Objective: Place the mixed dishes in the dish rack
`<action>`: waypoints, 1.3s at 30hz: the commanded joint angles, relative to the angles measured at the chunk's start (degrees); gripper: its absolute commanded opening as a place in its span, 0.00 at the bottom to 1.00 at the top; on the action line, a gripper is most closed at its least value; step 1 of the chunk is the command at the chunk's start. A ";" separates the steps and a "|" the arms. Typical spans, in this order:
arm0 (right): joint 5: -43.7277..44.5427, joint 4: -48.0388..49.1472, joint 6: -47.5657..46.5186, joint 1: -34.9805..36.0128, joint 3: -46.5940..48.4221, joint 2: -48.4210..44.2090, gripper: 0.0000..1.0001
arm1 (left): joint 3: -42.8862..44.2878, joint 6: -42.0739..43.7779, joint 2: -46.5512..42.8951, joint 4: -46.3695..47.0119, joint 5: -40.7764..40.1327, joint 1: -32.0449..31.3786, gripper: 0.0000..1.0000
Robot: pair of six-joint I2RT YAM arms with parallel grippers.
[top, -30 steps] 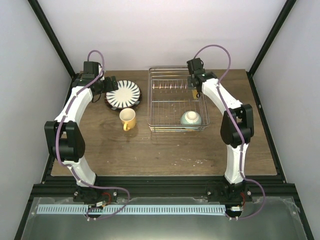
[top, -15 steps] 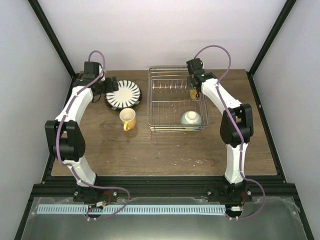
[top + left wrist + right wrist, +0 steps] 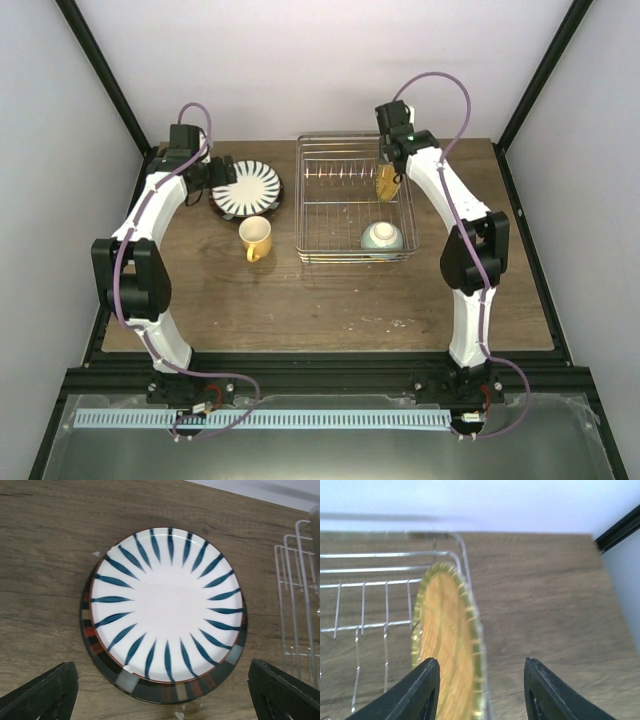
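The white plate with dark radial stripes lies on the dark-rimmed plate at the table's back left. In the left wrist view the striped plate covers the dark-rimmed plate except for its rim. My left gripper is open above their left edge. The yellow mug stands in front of them. The small yellow-orange plate stands on edge against the right wall of the dish rack. My right gripper is open above it. The pale green bowl sits in the rack's near right corner.
The rack's wires lie just right of the stacked plates. A row of upright prongs runs across the rack's back half. Bare wooden table fills the front. Black frame posts stand at the back corners.
My right gripper has risen and begun to open above the yellow-orange plate, which stands against the rack's right wall. The left arm has barely moved.
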 commanded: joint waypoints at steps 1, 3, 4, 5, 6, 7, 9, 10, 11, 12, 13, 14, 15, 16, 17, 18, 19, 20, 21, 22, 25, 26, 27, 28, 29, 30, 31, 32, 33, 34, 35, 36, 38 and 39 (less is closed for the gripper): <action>9.23 -2.77 -3.66 0.31 6.97 -4.50 0.49 | -0.77 -0.24 0.58 -1.36 -5.81 0.42 0.95; 10.75 -1.65 -5.91 0.21 8.05 -5.84 0.52 | -2.21 -0.87 0.26 -0.83 -9.17 0.94 0.95; 10.45 -1.04 -6.54 0.20 8.12 -6.46 0.53 | -2.96 -1.28 0.33 -0.58 -10.59 1.39 0.95; 9.44 -0.54 -6.80 0.20 8.07 -6.99 0.53 | -3.52 -1.81 0.66 -0.56 -11.67 2.00 0.95; 7.52 -0.06 -6.72 0.20 7.85 -7.45 0.53 | -3.72 -2.45 1.21 -0.91 -11.87 2.63 0.95; 5.63 0.42 -6.48 0.20 7.41 -7.84 0.53 | -3.77 -3.20 1.89 -1.57 -11.91 3.27 0.95; 1.91 1.47 -4.99 0.25 5.56 -8.50 0.53 | -3.96 -4.37 3.40 -2.37 -11.89 4.51 0.95; -0.54 2.31 -4.19 0.21 4.43 -8.79 0.54 | -3.97 -4.73 4.04 -2.54 -11.93 4.81 0.95; -1.57 2.76 -3.36 0.27 3.46 -8.92 0.54 | -4.11 -4.75 4.66 -2.30 -11.97 4.89 0.95; -2.83 3.10 -2.61 0.29 2.77 -9.00 0.54 | -4.25 -4.87 5.22 -1.92 -11.80 4.90 0.95; -4.29 3.28 -2.16 0.33 2.41 -8.92 0.54 | -4.33 -4.92 5.81 -1.31 -11.16 4.94 0.95; -5.29 3.28 -1.87 0.34 2.23 -8.58 0.54 | -4.53 -5.08 6.48 -0.53 -10.39 4.90 0.95; -5.93 3.20 -1.72 0.32 2.19 -8.31 0.54 | -4.78 -5.33 6.91 0.35 -9.02 4.89 0.95; -6.49 3.19 -1.69 0.31 2.15 -8.08 0.54 | -4.88 -5.63 7.30 1.22 -7.90 4.94 0.94; -6.73 3.15 -1.73 0.29 2.10 -7.91 0.54 | -4.94 -6.08 7.68 1.98 -7.04 4.90 0.94; -6.88 3.10 -1.81 0.29 2.01 -7.76 0.54 | -4.87 -6.52 8.01 2.65 -6.01 4.88 0.94; -7.02 3.10 -1.85 0.35 2.05 -7.71 0.54 | -4.74 -6.64 8.41 3.20 -5.28 4.90 0.93; -7.08 3.18 -1.96 0.31 1.94 -7.66 0.54 | -4.50 -6.87 8.72 3.67 -4.16 4.91 0.93; -7.09 3.23 -1.99 0.29 1.81 -7.59 0.54 | -4.34 -7.02 8.97 4.21 -3.34 4.92 0.92; -7.06 3.34 -2.03 0.33 1.64 -7.59 0.54 | -4.29 -7.08 9.22 4.89 -2.80 4.92 0.91; -6.99 3.54 -2.28 0.31 1.12 -7.48 0.54 | -3.76 -7.22 10.29 6.17 -1.22 4.91 0.88; -6.95 3.54 -2.30 0.31 1.05 -7.39 0.54 | -3.38 -7.28 10.83 6.27 -0.83 4.92 0.86; -6.87 3.53 -2.42 0.31 0.98 -7.24 0.54 | -3.01 -7.25 11.31 6.38 -0.39 4.91 0.84; -6.87 3.46 -2.51 0.36 0.85 -7.16 0.54 | -2.75 -7.22 11.70 6.60 -0.07 4.86 0.81; -6.86 3.41 -2.62 0.30 0.83 -6.97 0.54 | -2.81 -7.21 11.85 7.30 0.11 4.75 0.77; -6.83 3.37 -2.68 0.30 0.86 -6.81 0.54 | -2.98 -7.17 12.01 8.26 0.25 4.66 0.73; -6.75 3.32 -2.77 0.33 0.95 -6.66 0.54 | -3.20 -7.25 12.24 9.08 0.24 4.59 0.71; -6.79 3.28 -2.90 0.27 0.92 -6.46 0.54 | -3.13 -7.30 12.61 9.58 0.31 4.60 0.69; -6.83 3.29 -2.96 0.31 1.05 -6.29 0.54 | -2.68 -7.30 13.12 9.59 0.39 4.54 0.68; -6.79 3.28 -2.98 0.31 1.11 -6.12 0.54 | -2.29 -7.30 13.66 9.46 0.59 4.47 0.68; -6.81 3.28 -3.00 0.34 1.16 -5.96 0.54 | -2.01 -7.30 14.11 9.41 0.80 4.34 0.68; -6.90 3.28 -3.00 0.29 1.20 -5.96 0.54 | -1.81 -7.30 14.43 9.56 0.96 4.27 0.68; -6.86 3.28 -3.00 0.31 1.23 -5.81 0.54 | -1.78 -7.33 14.74 10.31 1.38 4.04 0.68; -6.81 3.29 -2.89 0.36 1.26 -5.78 0.54 | -1.73 -7.30 14.83 10.77 1.47 3.81 0.67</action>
